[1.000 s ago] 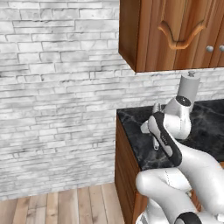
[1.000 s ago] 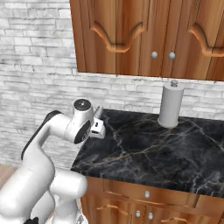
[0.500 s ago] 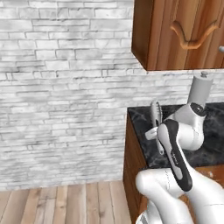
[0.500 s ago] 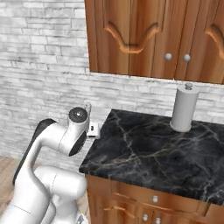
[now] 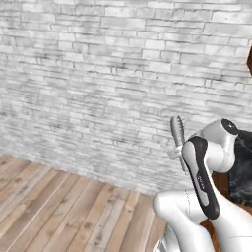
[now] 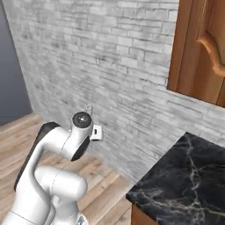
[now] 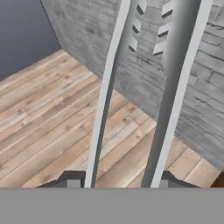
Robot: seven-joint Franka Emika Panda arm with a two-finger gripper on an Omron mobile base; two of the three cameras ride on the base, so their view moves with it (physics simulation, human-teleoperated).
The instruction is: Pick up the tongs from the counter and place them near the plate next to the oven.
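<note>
the tongs [image 7: 144, 87] are gripped in the gripper [image 7: 118, 181], whose two dark finger tips are seen pressed against the outer sides of the two metal arms at the bottom of the hand view. the jaws are closed on the tongs, and the two narrow arms are seen running up and away from the fingers toward the ridged tips near the top of that view. behind the tongs in the hand view a wooden floor [image 7: 52, 127] and a grey brick wall [image 7: 205, 100] are shown.

in the left base view the tongs [image 5: 177, 133] are held upright in the air, with the ridged tips pointed upward, just beside the white arm's [image 5: 211, 152] upper joint and in front of the brick wall [image 5: 98, 83]. they are carried off the counter [image 5: 242, 170], of which a black marble patch is seen at the right edge, behind the arm.

in the right base view the arm [image 6: 66, 149] is seen bent low at the left, over the wooden floor [image 6: 26, 136], and a thin tip of the tongs [image 6: 89, 107] is seen above its round joint. the counter [image 6: 184, 184] lies well apart to the lower right, beneath a wooden wall cabinet [image 6: 202, 48].
</note>
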